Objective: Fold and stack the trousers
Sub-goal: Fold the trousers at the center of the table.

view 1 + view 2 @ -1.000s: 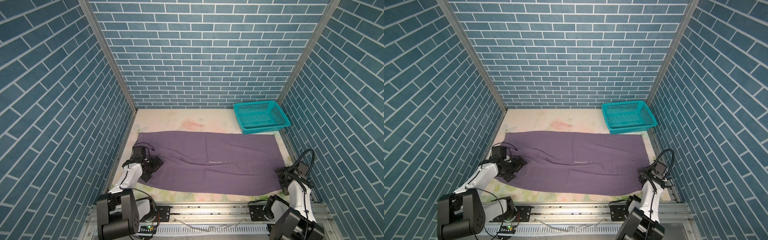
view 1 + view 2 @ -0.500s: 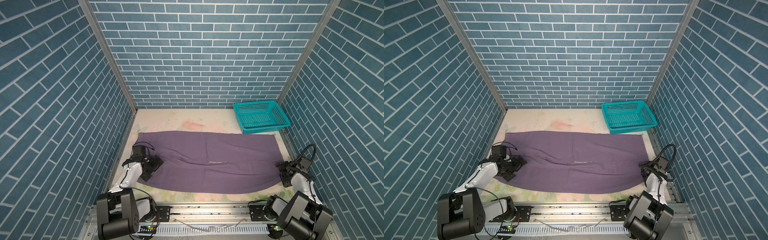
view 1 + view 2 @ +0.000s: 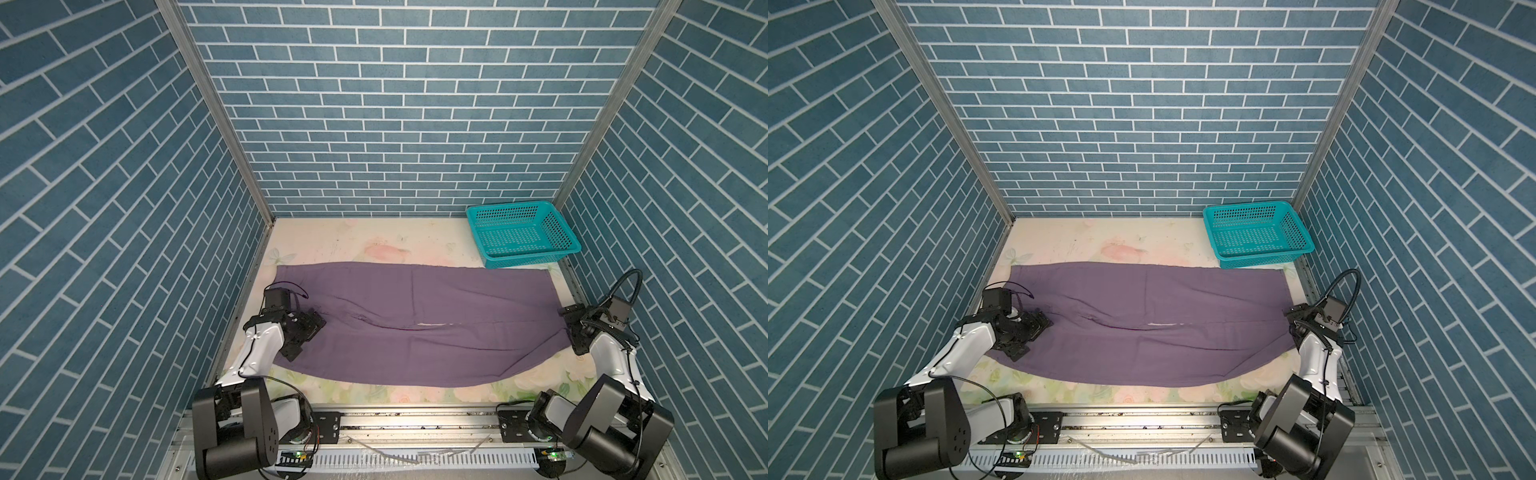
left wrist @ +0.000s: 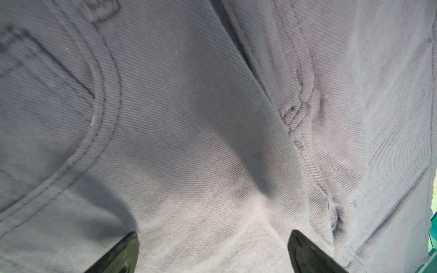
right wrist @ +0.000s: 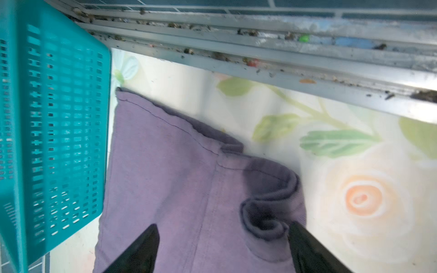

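Observation:
The muted-purple trousers (image 3: 415,324) (image 3: 1150,320) lie spread flat across the floral table, waist end to the left and leg hems to the right. My left gripper (image 3: 305,332) (image 3: 1034,328) hovers low over the waist end, open. In the left wrist view its jaws (image 4: 212,238) stand wide over the twill cloth (image 4: 189,118), near a pocket seam. My right gripper (image 3: 573,330) (image 3: 1293,326) sits at the hem end, open. In the right wrist view its jaws (image 5: 222,227) straddle a curled hem of the trousers (image 5: 177,177), one fingertip (image 5: 305,245) beside the curl.
A teal perforated basket (image 3: 511,206) (image 3: 1246,205) (image 5: 59,118) stands empty at the back right corner, just beyond the far leg hem. Brick-patterned walls close in three sides. A metal rail (image 5: 283,68) runs along the right edge, close to my right gripper.
My right gripper has moved from the near hem corner farther back along the right edge of the trousers, its jaws narrowing slightly. The left arm has barely moved, but the near leg hem of the trousers has shifted back and bunched.

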`<state>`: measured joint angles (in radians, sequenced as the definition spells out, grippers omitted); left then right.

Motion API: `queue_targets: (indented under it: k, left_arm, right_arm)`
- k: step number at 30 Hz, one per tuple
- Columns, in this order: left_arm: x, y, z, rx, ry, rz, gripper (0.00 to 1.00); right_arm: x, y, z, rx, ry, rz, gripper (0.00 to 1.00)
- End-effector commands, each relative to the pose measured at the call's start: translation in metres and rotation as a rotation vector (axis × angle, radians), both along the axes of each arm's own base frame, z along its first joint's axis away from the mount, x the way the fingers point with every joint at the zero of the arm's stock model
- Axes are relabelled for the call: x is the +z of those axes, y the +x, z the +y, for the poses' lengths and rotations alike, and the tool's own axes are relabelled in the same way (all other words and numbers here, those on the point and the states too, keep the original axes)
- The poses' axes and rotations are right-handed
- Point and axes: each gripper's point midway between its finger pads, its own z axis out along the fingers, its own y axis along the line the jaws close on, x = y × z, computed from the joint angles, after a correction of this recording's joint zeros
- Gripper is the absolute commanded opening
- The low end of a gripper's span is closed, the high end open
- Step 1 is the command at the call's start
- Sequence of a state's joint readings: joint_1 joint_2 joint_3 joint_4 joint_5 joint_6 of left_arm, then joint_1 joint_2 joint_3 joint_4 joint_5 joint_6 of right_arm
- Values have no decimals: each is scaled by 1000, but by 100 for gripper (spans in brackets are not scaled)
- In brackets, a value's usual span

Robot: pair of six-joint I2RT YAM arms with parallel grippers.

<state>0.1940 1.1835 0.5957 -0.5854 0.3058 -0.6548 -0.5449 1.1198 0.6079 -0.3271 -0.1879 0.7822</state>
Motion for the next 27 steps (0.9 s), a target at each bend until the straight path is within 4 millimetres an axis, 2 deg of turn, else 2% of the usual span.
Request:
queue_targets:
  k: [1, 5, 10, 16, 20, 22, 23, 24, 25, 26, 27]
  left_arm:
    - [6, -2, 3, -3, 24, 9, 99]
    - [5, -5, 4, 1, 31, 20, 99]
    - [5, -8, 3, 9, 27, 30, 99]
    - [6, -7, 3, 4, 33, 32, 99]
    - [6, -6, 3, -10, 36, 30, 99]
    - [7, -5, 3, -19, 39, 26, 99]
    - [7, -5, 4, -20, 41, 23, 99]
    - [6, -4, 3, -23, 41, 23, 99]
    - [7, -3, 3, -27, 37, 19, 99]
    - [7, -1, 2, -33, 33, 18, 99]
    - [6, 0, 1, -37, 28, 19, 99]
  right_arm:
    - [7, 11, -1, 45, -29, -1, 86]
    - [-8, 15, 6, 73, 4, 14, 85]
    - [-23, 4, 13, 84, 21, 61, 83]
    - [-8, -22, 14, 75, -26, 130, 86]
    - [8, -50, 13, 43, -83, 177, 91]
    - [9, -62, 16, 15, -71, 165, 89]
    - [7, -69, 17, -8, -55, 159, 83]
    - [5, -71, 23, -10, -18, 140, 69]
    - [0, -76, 27, -26, 19, 135, 43]
    - [-5, -80, 31, -41, 52, 133, 8]
    - [-9, -83, 35, -47, 78, 136, 0]
